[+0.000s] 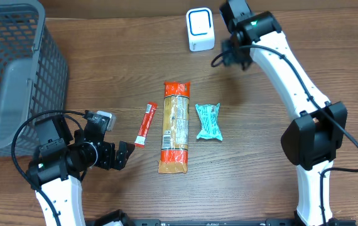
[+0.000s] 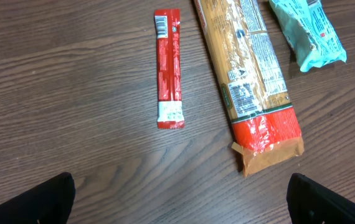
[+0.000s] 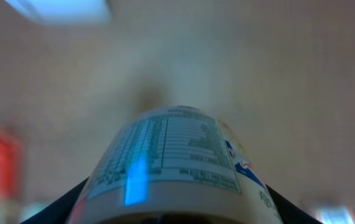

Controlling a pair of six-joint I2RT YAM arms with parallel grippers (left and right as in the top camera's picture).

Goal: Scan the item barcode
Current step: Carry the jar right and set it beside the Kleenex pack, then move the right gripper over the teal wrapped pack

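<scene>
Container (image 3: 171,162) is clamped in your right gripper (image 1: 232,53) just beside the white scanner (image 1: 200,29), being carried away to be set down; a blue glow falls on the print. Label shows a nutrition-style table, too blurred to read. Your left gripper (image 1: 120,154) hangs wide apart, empty, near the red packet (image 2: 168,68)

A long tan package (image 1: 175,125) with red ends lies lengthwise on the dark wood table (image 1: 242,182). Just left of it, apart and roughly parallel, lies a thin red stick packet (image 1: 145,124) (white panel at its near end). Just right of it sits a crumpled teal wrapper (image 1: 208,121). Well to its left stands a grey mesh basket (image 1: 41,75).
</scene>
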